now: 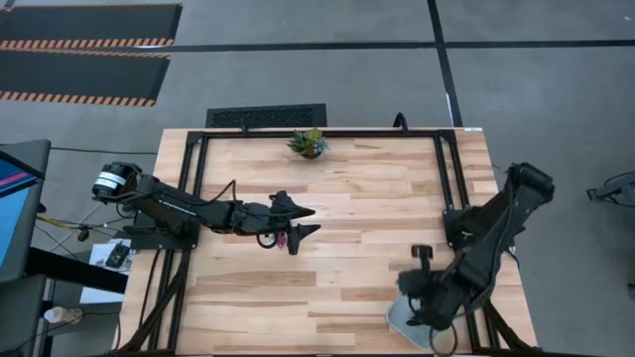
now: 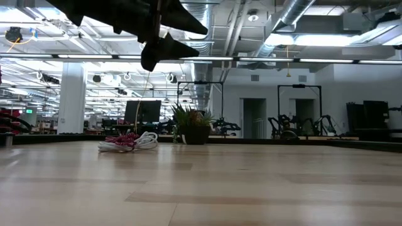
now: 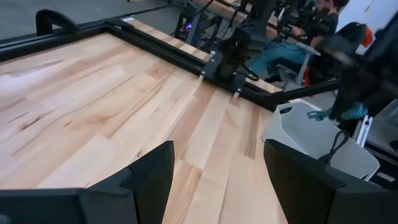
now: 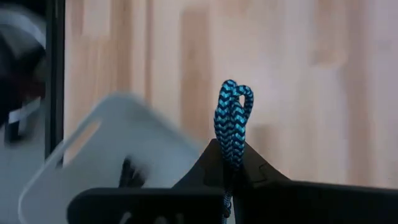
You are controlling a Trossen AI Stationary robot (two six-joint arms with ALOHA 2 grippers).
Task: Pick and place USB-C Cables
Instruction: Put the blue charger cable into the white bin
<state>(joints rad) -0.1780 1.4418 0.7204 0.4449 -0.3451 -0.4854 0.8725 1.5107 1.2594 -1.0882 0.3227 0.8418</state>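
The maroon cable [image 2: 125,142] and the white cable [image 2: 148,139] lie side by side on the wooden table; from above, the maroon cable [image 1: 283,239] and a bit of the white one show, beside the left arm. My left gripper [image 1: 314,219] [image 3: 217,149] hangs open above the table middle, just past those cables, high up in the low view [image 2: 188,41]. My right gripper [image 4: 231,149] [image 1: 425,283] is shut on the teal cable [image 4: 233,115] [image 3: 354,112], beside the grey-white tray [image 1: 402,315] [image 4: 93,168]. Something dark [image 4: 127,174] lies in the tray; what it is, I cannot tell. My right gripper pinches the teal cable bundle between its two fingers. A short folded loop [image 4: 234,99] sticks out past the fingertips. The cable is lifted clear, above the table next to the tray; the rest of the bundle is hidden behind the fingers.
A small potted plant [image 1: 309,143] [image 2: 191,129] stands at the table's far edge. Black frame rails [image 1: 451,178] run along the table's sides. Bare wood [image 1: 367,198] lies between the two arms. People and equipment [image 3: 292,37] show beyond the table.
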